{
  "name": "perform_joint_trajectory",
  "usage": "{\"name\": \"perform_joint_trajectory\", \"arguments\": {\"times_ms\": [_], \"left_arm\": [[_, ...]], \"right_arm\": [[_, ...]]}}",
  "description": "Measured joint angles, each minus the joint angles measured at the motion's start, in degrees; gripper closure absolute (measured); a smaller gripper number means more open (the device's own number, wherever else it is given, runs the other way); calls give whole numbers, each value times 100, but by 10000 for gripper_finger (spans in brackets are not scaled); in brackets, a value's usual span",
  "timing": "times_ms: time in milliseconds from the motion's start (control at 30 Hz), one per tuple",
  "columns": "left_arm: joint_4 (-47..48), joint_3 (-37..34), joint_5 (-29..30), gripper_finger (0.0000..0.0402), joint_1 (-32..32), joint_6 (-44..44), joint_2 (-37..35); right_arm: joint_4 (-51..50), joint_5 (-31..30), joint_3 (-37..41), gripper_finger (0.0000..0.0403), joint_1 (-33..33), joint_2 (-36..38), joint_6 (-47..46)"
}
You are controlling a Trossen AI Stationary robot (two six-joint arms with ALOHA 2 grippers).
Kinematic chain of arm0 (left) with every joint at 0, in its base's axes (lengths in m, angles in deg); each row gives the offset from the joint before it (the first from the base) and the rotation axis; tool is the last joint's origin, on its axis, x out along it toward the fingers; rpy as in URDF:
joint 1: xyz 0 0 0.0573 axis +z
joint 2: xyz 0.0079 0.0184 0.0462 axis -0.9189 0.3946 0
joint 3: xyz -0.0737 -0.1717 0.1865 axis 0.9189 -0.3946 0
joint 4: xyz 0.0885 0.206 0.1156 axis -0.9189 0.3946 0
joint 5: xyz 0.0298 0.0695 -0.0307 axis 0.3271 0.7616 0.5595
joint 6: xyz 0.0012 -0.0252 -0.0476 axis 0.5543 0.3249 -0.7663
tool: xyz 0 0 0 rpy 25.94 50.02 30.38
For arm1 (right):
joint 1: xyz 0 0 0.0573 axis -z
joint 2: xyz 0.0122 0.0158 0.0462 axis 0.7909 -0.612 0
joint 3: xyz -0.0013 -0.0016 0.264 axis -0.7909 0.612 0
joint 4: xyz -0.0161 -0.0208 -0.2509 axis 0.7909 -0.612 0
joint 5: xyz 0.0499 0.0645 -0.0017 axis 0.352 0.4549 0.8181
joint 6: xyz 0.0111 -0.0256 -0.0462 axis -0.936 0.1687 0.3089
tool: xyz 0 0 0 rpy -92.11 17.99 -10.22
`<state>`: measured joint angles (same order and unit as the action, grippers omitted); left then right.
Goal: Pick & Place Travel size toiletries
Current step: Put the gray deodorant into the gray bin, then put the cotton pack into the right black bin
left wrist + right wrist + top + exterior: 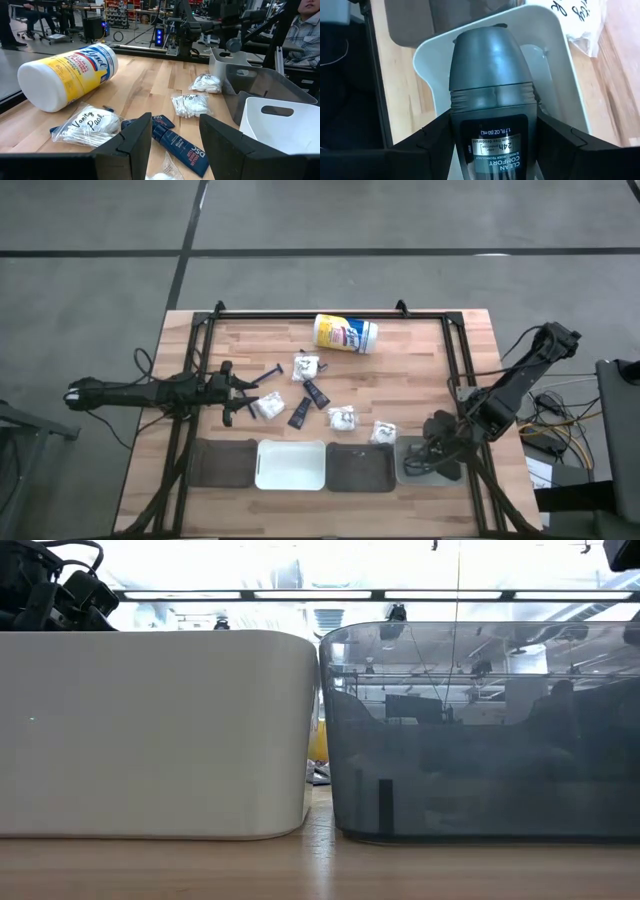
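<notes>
The right gripper (492, 145) pinches a deodorant (492, 100) above the grey bin (555, 60); released off-centre, it may hit the rim. The left gripper (175, 145) hangs spread beside that bin's neighbours, near the packets (190, 105).

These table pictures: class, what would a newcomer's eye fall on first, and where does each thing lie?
The big yellow-and-white canister lying on its side at the table's far edge stands out first. Next, the white packets and black tubes scattered mid-table, behind a row of bins along the near edge. At the row's right end, the right end effector holds a grey deodorant over a grey bin.
</notes>
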<state>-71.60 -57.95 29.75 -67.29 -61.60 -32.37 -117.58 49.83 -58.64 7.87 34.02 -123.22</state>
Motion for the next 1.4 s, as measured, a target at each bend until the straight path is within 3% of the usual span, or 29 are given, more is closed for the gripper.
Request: {"name": "perform_joint_trajectory", "arguments": {"times_ms": [400, 767, 1400], "left_arm": [[1, 0, 0, 231, 0, 0, 0], [1, 0, -1, 231, -1, 0, 0], [1, 0, 1, 231, 1, 0, 0]], "right_arm": [[54, 4, 316, 185, 0, 0, -317], [193, -131, 522, 184, 20, 0, 168], [181, 44, 778, 111, 17, 2, -728]]}}
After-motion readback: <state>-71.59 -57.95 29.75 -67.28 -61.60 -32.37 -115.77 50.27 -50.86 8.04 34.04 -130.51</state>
